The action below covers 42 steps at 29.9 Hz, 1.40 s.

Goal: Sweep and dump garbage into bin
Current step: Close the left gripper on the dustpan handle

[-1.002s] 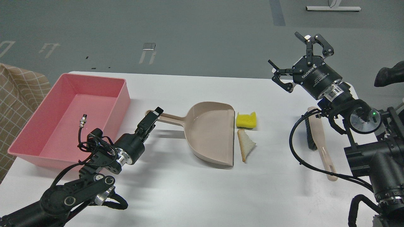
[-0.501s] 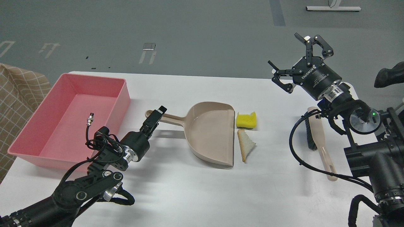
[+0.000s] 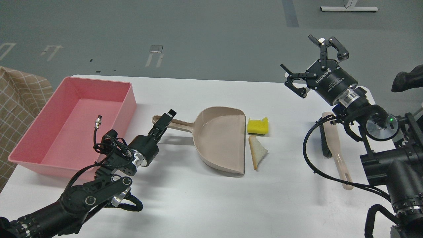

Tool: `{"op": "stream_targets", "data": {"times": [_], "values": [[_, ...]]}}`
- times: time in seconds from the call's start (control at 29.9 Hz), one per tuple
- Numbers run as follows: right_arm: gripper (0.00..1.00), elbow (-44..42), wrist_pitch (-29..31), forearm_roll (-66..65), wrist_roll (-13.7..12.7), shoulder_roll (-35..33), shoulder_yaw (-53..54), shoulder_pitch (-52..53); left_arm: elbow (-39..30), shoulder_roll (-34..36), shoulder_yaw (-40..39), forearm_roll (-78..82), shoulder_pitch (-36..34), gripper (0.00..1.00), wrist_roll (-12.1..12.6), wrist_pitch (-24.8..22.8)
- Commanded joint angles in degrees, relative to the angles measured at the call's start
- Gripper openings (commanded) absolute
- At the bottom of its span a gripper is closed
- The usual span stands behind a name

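Note:
The yellow sponge chunk [image 3: 258,126] and the triangular bread slice [image 3: 257,152] lie on the white table just right of the open edge of the beige dustpan [image 3: 221,138]. The dustpan's handle [image 3: 180,124] points left toward the pink bin [image 3: 130,102], which stands at the left of the table. My left gripper [image 3: 165,119] is at the end of the dustpan handle and is seen edge-on, so I cannot tell its fingers apart or whether it touches the handle. My right gripper [image 3: 309,61] is open and empty, raised above the table's far right.
A beige brush with black bristles [image 3: 334,145] lies on the table at the right, under my right arm. A checkered brown cloth [image 3: 16,99] lies off the table's left edge. A loose cable connector [image 3: 98,119] from my left arm hangs over the bin.
My left arm has moved to the right and forward, bringing its gripper closer along the dustpan handle's end. My right arm, the dustpan and the garbage have not moved.

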Motion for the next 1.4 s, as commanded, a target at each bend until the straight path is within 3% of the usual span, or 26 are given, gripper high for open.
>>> {"op": "stream_targets", "data": {"times": [0.0,0.63,1.04,1.2,1.37], "values": [[1.0,0.0,0.0,0.0,0.0,0.0,0.0,0.0,0.0,-0.1,0.0,0.0,0.0,0.76,0.1,0.0],[1.0,-0.1,0.0,-0.1,0.0,0.0,0.1,0.1,0.0,-0.6,0.1,0.0,0.0,0.55,-0.2,-0.2],[1.0,-0.1,0.0,-0.1,0.0,0.0,0.1,0.2,0.0,-0.7,0.1,-0.1,0.0,0.48,-0.1,-0.3],[1.0,-0.2,0.0,-0.1,0.0,0.0,0.1,0.3,0.1,-0.7,0.8,-0.3,-0.1,0.39,0.2,-0.3],[1.0,-0.2,0.0,-0.1,0.1,0.0,0.1,0.3,0.5,-0.7,0.8,-0.4,-0.1,0.24,0.3,-0.3]]}}
